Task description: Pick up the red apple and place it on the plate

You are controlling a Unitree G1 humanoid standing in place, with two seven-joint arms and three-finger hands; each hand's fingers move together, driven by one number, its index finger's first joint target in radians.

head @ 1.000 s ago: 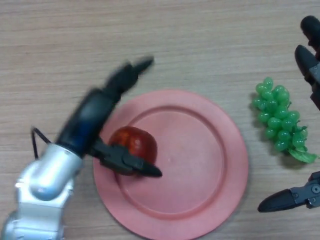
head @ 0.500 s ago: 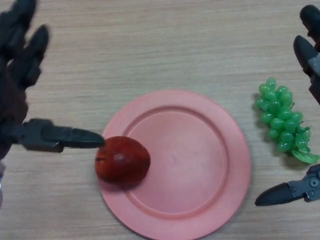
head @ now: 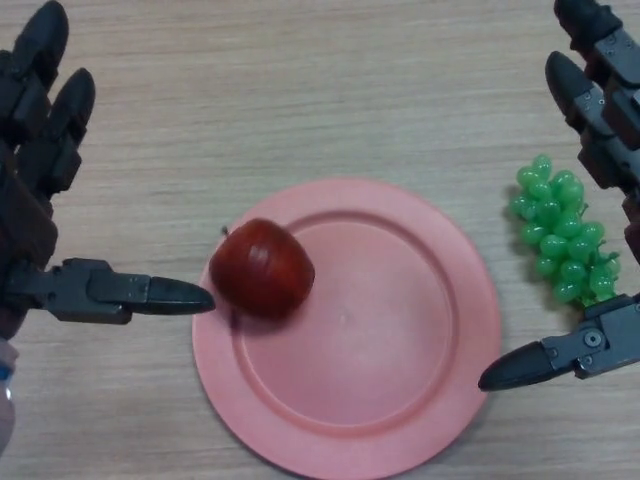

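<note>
The red apple (head: 262, 270) rests on the left part of the pink plate (head: 400, 330), near its rim. My left hand (head: 35, 215) is at the view's left edge, open, fingers straight and pointing up, thumb stretched toward the apple with its tip just short of it. My right hand (head: 605, 130) is at the right edge, open too, fingers pointing up and thumb reaching toward the plate's right rim. Neither hand holds anything.
A bunch of green grapes (head: 560, 235) lies on the wooden table (head: 300, 90) right of the plate, between my right hand's fingers and thumb.
My left hand let go of the apple and drew back to the left edge. The apple rolled a little on the plate. My right hand came slightly further into view.
</note>
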